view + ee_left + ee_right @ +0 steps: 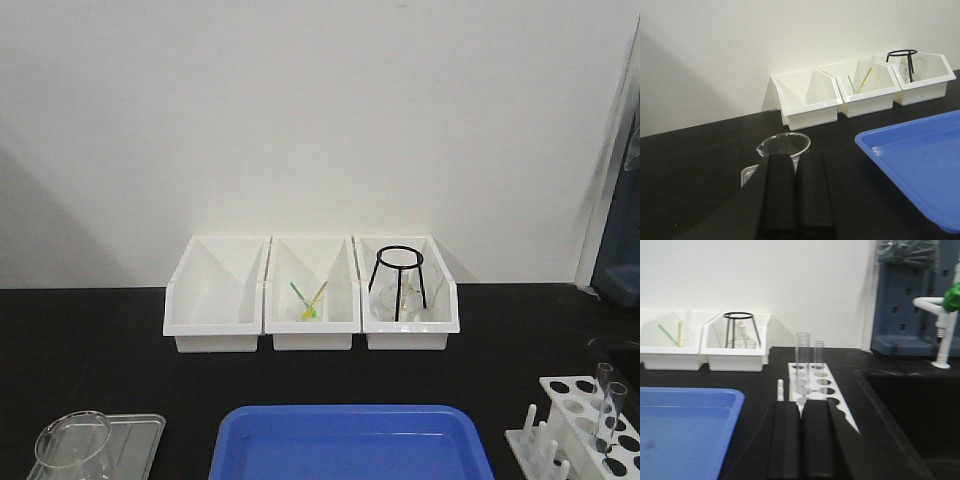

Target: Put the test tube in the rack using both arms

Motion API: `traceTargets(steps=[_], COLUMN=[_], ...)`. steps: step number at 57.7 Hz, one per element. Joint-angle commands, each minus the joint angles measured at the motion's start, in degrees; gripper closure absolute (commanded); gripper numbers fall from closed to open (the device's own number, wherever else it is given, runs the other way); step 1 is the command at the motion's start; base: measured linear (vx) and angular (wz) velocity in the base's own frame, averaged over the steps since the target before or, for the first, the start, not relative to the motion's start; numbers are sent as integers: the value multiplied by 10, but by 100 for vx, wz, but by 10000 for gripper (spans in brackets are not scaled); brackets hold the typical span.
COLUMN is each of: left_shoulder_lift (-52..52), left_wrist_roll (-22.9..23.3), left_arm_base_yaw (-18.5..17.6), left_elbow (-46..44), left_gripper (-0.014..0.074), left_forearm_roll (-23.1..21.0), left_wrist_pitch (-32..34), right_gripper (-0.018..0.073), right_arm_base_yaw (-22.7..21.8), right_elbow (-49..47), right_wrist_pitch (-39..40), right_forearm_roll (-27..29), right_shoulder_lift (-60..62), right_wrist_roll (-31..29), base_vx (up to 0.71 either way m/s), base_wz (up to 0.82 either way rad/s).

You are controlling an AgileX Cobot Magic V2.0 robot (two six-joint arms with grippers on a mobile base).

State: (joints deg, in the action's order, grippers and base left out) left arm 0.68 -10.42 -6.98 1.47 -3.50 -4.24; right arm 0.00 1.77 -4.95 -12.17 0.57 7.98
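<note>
Black bench (100, 340), clear test tube (802, 360) upright in white rack (840, 407)

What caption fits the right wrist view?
Right gripper, jaws shut, faces the rack holding two upright test tubes.

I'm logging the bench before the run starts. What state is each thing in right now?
Left gripper: shut, holding nothing.
Right gripper: shut, holding nothing.
Test tubes: two, upright in the rack.
Rack: upright, most holes free.
Beaker: upright, looks empty.
Blue tray: empty.
Left bin: empty.
Middle bin: holds green and yellow sticks.
Right bin: holds a black wire stand.
</note>
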Motion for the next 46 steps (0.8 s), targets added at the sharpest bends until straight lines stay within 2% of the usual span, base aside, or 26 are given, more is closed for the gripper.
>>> traceTargets(steps=[1, 7, 46], left_shoulder_lift=[-4, -4, -4], left_wrist_roll=[2, 2, 2], left_arm_base_yaw=[0, 0, 0], left_elbow=[0, 0, 0], left_gripper=[602, 602, 602], left_forearm_roll=[-1, -1, -1], left_wrist_pitch=[46, 46, 46], right_gripper=[570, 570, 570], right_arm_base_yaw=[9, 6, 6], right_elbow=[1, 1, 1], right_wrist_pitch=[42, 42, 42], right_forearm_roll=[2, 16, 15], right_shoulder_lift=[9, 9, 9], right_wrist_roll=[-8, -8, -8], base_vx=[0, 0, 0], base_wz=[0, 0, 0])
